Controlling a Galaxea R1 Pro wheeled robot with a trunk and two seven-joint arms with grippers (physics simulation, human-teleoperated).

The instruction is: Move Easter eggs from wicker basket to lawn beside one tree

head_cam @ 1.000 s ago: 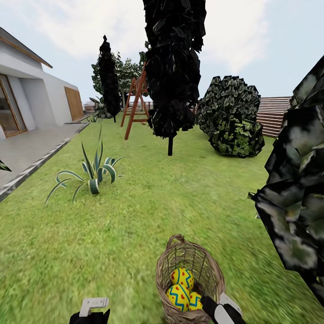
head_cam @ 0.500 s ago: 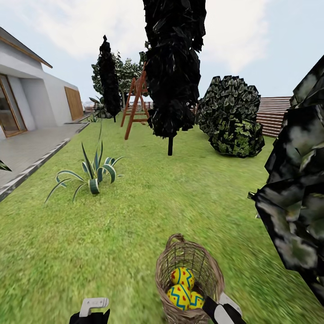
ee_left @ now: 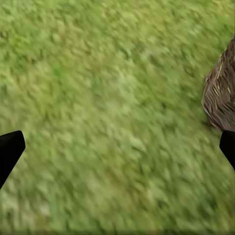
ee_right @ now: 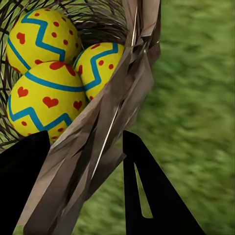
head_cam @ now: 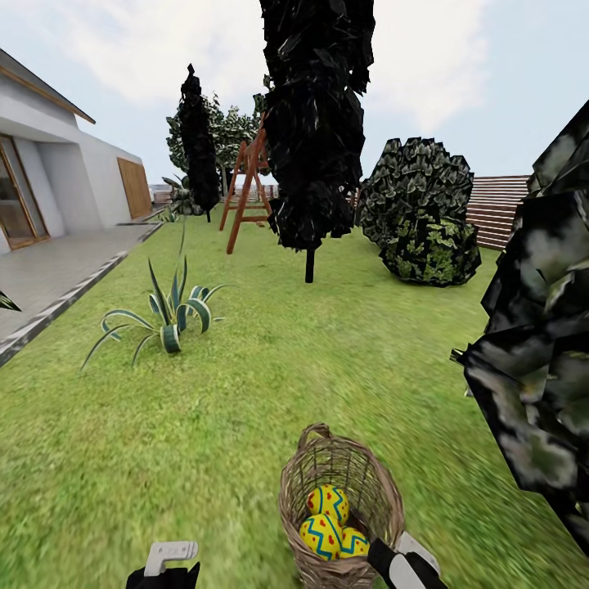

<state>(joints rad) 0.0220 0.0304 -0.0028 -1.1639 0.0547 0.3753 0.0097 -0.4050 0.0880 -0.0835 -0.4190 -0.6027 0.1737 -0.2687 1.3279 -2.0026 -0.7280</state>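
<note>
Straddling: right gripper (ee_right: 83, 161) jaws apart, astride near rim of brown woven-twig wicker basket (head_cam: 341, 478), probably not yet clamped.
Eggs: three yellow banded Easter eggs (ee_right: 41, 95) lie just beyond the rim, inside.
Left gripper (ee_left: 117, 149): spread over grass, farther off.

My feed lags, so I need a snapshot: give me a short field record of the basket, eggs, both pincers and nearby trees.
basket: wicker basket upright on the lawn
eggs: three Easter eggs, all inside the basket
right pincer: right pincer straddles the basket rim, one finger inside, one outside; closure unclear
left pincer: left pincer open over bare grass, basket at its side
nearest foliage: dark leafy crown at the right of the head view
other tree: black-leaved tree ahead
eggs on lawn: none yet
</note>
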